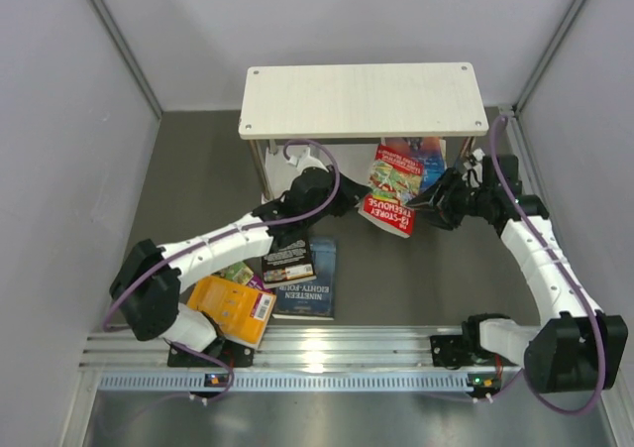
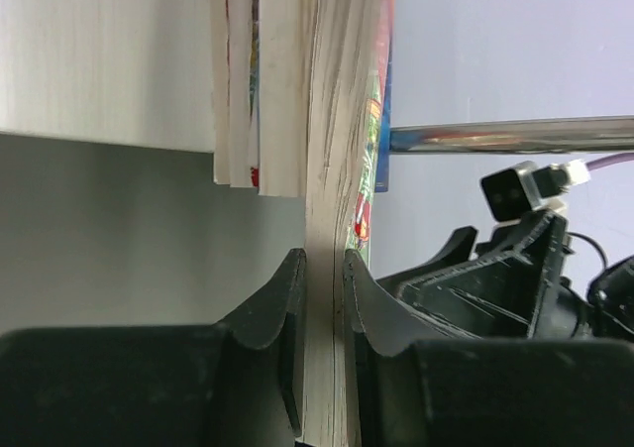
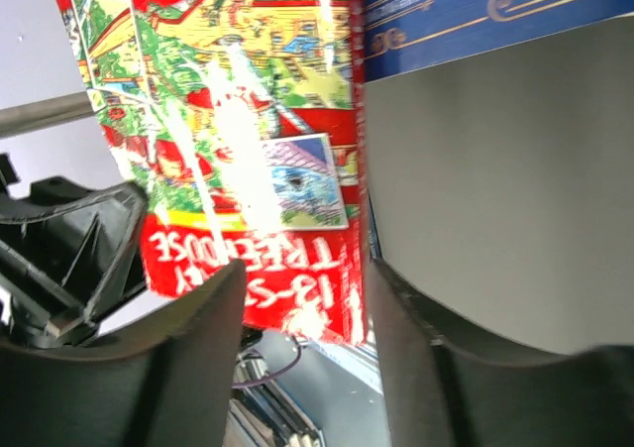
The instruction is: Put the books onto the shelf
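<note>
**A:** Where is the red cartoon-covered paperback (image 1: 391, 194) sitting?

**B:** It is leaning out of the front of the pale wood-grain two-tier shelf (image 1: 362, 100), under the top board and right of the middle. Its lower edge is tilting toward the arms. A blue paperback with gold scrollwork (image 1: 432, 165) is standing just behind it.

**A:** Who is holding it?

**B:** The left gripper (image 2: 324, 269) is pinching its page edge, fingers nearly together on the paper block. The right gripper (image 3: 305, 280) is hanging in front of the cover with its fingers parted, gripping nothing.

**A:** How should this step go?

**B:** I judge the book is going in. The left pinch should be clamping firmly while the book is being righted and slid alongside its neighbours. The parted right fingers could be steadying the cover against flopping. Releasing before it is resting on a neighbour risks it tipping out.

**A:** And the count?

**B:** One shelf, two arms. On the grey table (image 1: 188, 169) four books are showing: an orange-yellow paperback (image 1: 235, 308), a dark blue paperback (image 1: 309, 286), a black paperback (image 1: 287, 264) lying on it, and a greenish paperback (image 1: 236, 272) peeking out. In the left wrist view about three page blocks are standing beside the held book.
</note>
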